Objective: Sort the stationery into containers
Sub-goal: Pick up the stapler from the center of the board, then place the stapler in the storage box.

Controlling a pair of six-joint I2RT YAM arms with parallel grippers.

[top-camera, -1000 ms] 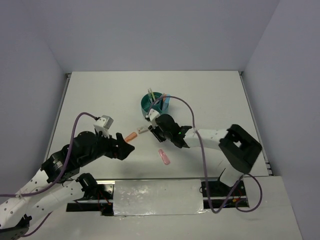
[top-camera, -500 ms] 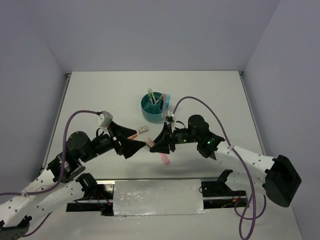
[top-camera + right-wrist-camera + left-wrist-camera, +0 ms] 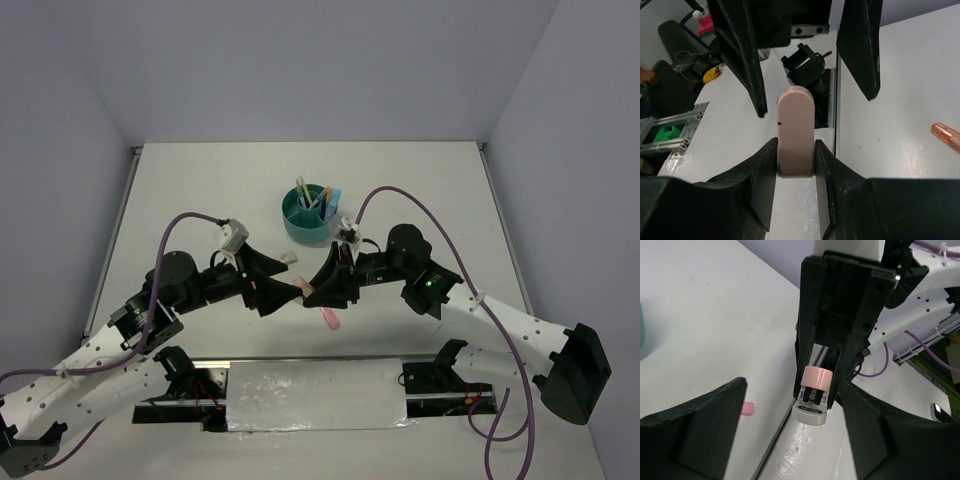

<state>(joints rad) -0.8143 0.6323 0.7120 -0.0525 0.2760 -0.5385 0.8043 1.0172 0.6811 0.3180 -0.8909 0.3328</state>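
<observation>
In the overhead view, the 2 grippers are met tip to tip just below the centre of the frame, above the white table. A stubby pink piece of stationery is clamped between the fingers of the right gripper; in the right wrist view it is seen upright at the centre of the frame, pressed on both flat sides, with its rounded end left free beyond the fingertips. The left gripper is held wide open, its 2 fingers placed on either side of that free end and apart from it, so nothing is gripped by it. In the left wrist view a pale end with a dark slot is shown below the pink part; what kind of item it is cannot be told. The round teal organizer is found above the centre of the overhead frame, with several thin pens stood in its compartments. A pink pen is left lying on the table just below the grippers, and an orange pen is seen at the right edge of the right wrist view.
</observation>
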